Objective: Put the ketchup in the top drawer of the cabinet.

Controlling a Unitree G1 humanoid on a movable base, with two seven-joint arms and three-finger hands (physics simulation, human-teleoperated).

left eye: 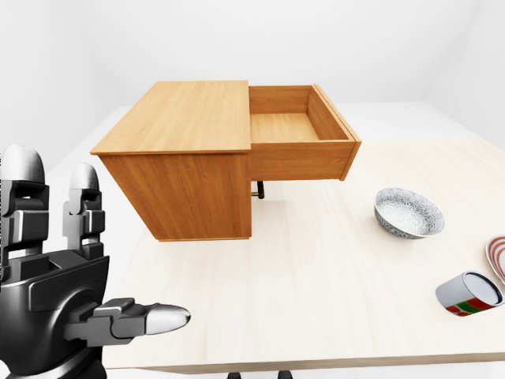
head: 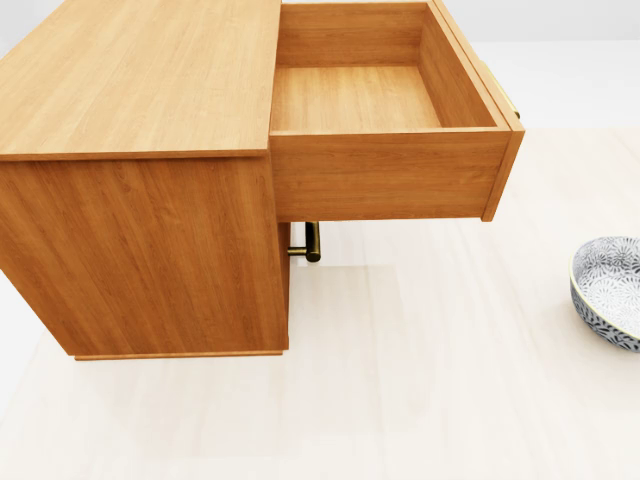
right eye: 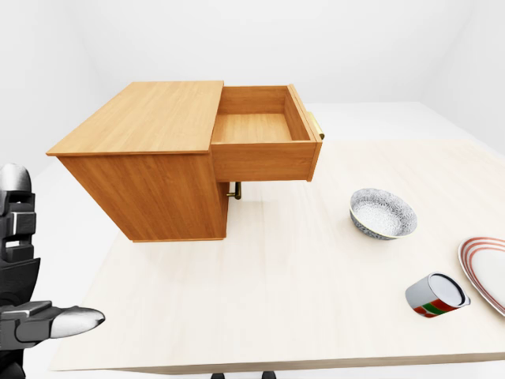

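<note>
Left hand [left eye: 59,292] fingers spread, grasping nothing; top drawer [left eye: 296,126] open, well apart; ketchup unseen.

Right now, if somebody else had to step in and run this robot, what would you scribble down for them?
Left hand: raised at the left-eye view's lower left, fingers open, holding nothing. Right hand: not in view.
Cabinet stands on the table; its top drawer is pulled out and empty.
No ketchup shows in any view. A bowl, a mug and a plate lie to the right.
Done: drawer open. Left: find the ketchup, put it in.
</note>
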